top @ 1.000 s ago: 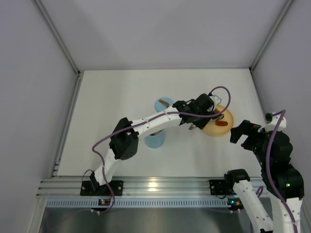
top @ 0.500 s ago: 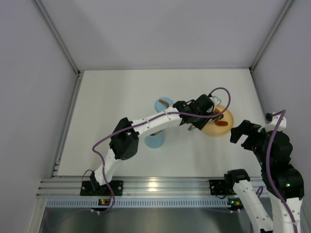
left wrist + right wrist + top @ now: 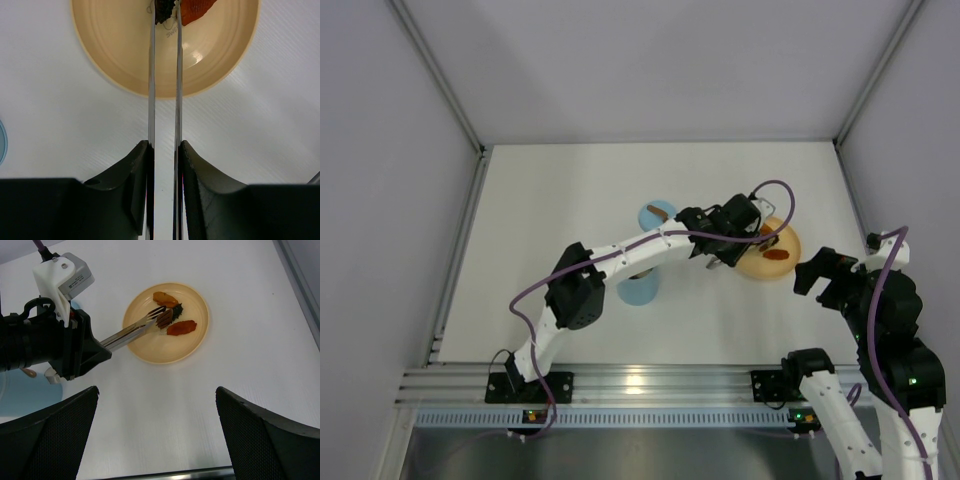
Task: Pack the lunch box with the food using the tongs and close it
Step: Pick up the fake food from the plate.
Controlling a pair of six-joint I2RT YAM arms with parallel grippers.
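Note:
My left gripper (image 3: 165,146) is shut on the slim silvery tongs (image 3: 151,75), pressing their two arms close together. The tong tips reach over the orange-yellow plate (image 3: 775,262) and pinch a dark brown piece of food (image 3: 164,317). On the plate around it lie an orange piece (image 3: 165,298), a dark piece (image 3: 178,309) and a red-orange piece (image 3: 181,328). The light blue lunch box tub (image 3: 640,290) stands left of the plate, partly under the left arm. Its round lid (image 3: 657,213) lies flat behind it. My right gripper (image 3: 156,388) hangs open and empty near the plate's right side.
The left arm (image 3: 620,255) arches across the table's middle above the tub. White walls close the table in on three sides, and a metal rail (image 3: 640,385) runs along the near edge.

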